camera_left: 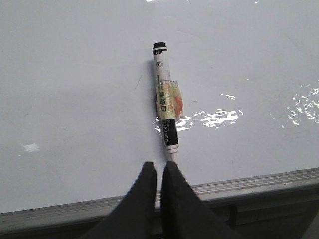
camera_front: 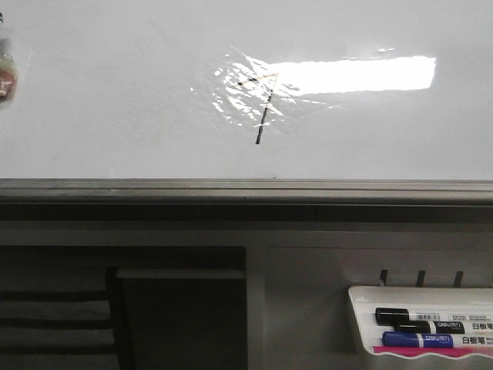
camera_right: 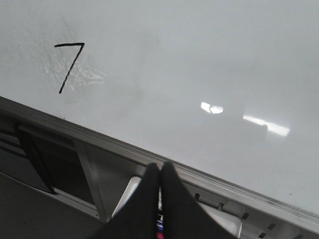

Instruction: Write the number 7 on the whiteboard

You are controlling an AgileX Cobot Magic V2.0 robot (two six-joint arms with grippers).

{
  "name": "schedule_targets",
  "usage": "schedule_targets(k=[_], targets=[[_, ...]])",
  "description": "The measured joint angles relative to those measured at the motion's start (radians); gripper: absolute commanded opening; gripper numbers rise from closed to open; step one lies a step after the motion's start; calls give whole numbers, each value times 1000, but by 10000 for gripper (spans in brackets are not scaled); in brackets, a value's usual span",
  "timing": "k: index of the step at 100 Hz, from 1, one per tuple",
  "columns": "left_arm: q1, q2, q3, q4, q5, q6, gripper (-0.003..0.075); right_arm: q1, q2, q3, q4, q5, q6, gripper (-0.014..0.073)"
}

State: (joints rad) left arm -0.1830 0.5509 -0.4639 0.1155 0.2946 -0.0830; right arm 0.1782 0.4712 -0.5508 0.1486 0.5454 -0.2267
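The whiteboard (camera_front: 115, 100) fills the upper front view, with a bright light reflection on it. The number 7 (camera_front: 262, 108) is drawn in thin black strokes near the board's middle; it also shows in the right wrist view (camera_right: 70, 64). A white marker with a black band and taped label (camera_left: 166, 99) lies against the board in the left wrist view. My left gripper (camera_left: 158, 167) is shut and empty, its tips just short of the marker's near end. My right gripper (camera_right: 160, 167) is shut and empty below the board's rail. Neither gripper shows in the front view.
The grey edge rail (camera_front: 231, 189) runs along the board's lower side. A white marker tray (camera_front: 358, 308) hangs below it at the right, holding a black marker (camera_front: 416, 316) and a blue one (camera_front: 420, 339). A dark frame opening sits at the lower left.
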Motion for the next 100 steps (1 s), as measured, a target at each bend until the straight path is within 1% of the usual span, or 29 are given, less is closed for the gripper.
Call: schedule_targets(k=[45, 54, 62, 70, 86, 100], targets=[[0, 0, 0, 0, 0, 0, -20, 0, 0, 0, 0, -2, 0, -71], [0, -24, 10, 0, -1, 0, -20, 0, 0, 0, 2, -2, 0, -71], [10, -80, 35, -2, -8, 0, -20, 0, 0, 0, 2, -4, 0, -71], [47, -156, 80, -21, -14, 0, -20, 0, 0, 0, 2, -4, 0, -71], [129, -345, 234, -95, -24, 0, -20, 0, 0, 0, 2, -4, 0, -71], [147, -501, 363, -145, -25, 0, -20, 0, 0, 0, 4, -4, 0, -71]])
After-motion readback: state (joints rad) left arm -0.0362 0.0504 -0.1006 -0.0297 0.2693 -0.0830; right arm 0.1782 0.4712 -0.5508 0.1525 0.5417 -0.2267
